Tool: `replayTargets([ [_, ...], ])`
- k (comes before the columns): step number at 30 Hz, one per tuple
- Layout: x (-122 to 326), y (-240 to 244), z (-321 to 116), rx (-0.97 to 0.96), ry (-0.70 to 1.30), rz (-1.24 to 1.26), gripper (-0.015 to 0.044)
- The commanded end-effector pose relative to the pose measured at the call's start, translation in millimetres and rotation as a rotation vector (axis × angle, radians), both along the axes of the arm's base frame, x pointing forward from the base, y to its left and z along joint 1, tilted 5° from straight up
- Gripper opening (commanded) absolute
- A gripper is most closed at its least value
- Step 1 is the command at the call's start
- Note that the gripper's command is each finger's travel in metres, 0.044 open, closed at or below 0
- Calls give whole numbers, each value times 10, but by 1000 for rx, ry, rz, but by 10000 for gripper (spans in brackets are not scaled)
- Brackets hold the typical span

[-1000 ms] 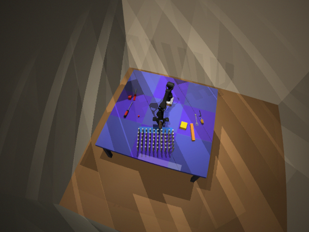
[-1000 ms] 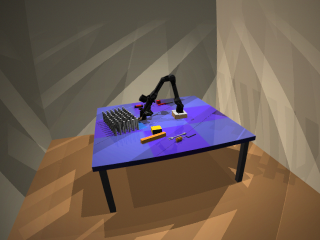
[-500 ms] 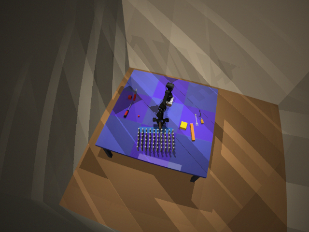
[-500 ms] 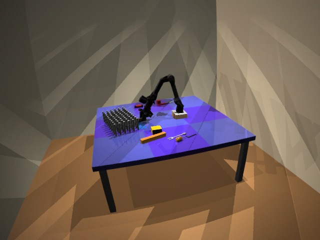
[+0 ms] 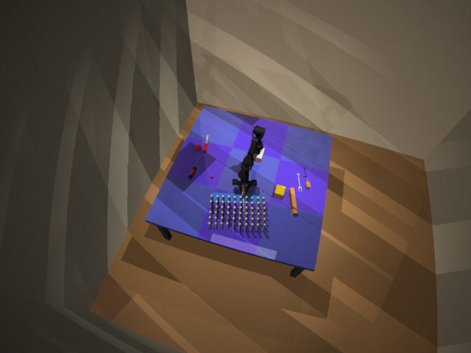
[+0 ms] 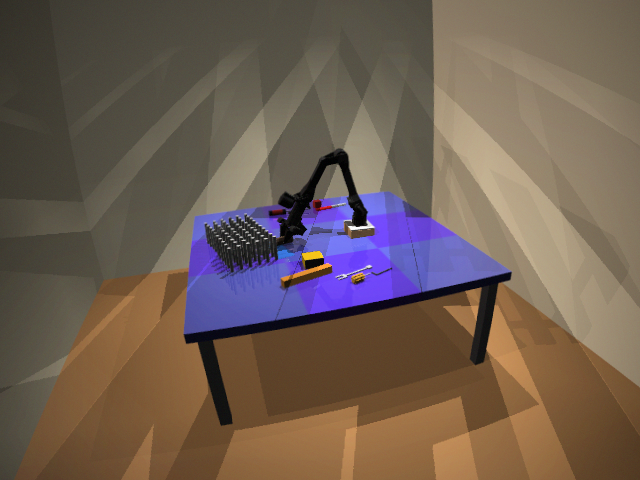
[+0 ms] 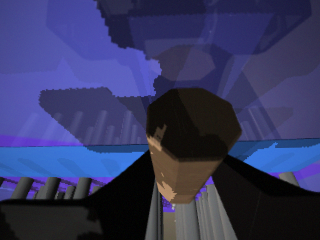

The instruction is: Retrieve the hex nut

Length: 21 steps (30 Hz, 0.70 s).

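Observation:
My gripper [image 5: 243, 190] [image 6: 282, 238] [image 7: 186, 182] is shut on the wooden handle [image 7: 192, 172] of a tool, at the arm-side edge of the spacer field. The handle's dark end faces the wrist camera. A thin pale shaft [image 5: 243, 206] runs from it in among the standing metal spacers [image 5: 221, 223] [image 6: 245, 253] [image 7: 20, 189]; its far end cannot be made out. The spacers look upright in rows. The light blue taped strip [image 5: 231, 195] [image 6: 284, 253] [image 7: 50, 160] lies along the field's arm side, partly under the gripper. The hex nut cannot be made out in any view.
A yellow block [image 5: 280, 190] [image 6: 312, 258], an orange bar [image 5: 293, 201] [image 6: 307, 275], a wrench [image 5: 299, 181] and a yellow-handled hook [image 5: 307, 184] lie to one side. Across are a red-black screwdriver [image 5: 193, 172], a red-handled tool [image 5: 205, 147], a red block [image 5: 197, 147] and a small red ball [image 5: 211, 176].

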<state>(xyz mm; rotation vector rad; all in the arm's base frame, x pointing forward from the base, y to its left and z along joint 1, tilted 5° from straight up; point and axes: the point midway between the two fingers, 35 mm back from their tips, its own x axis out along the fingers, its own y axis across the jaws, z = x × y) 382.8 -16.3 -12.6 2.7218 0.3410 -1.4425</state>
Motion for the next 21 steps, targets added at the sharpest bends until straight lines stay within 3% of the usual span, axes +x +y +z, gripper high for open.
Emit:
replayTargets([
  [1, -31, -20, 3, 1, -4, 4, 0],
  [21, -167, -105, -7, 0, -2, 5, 0],
])
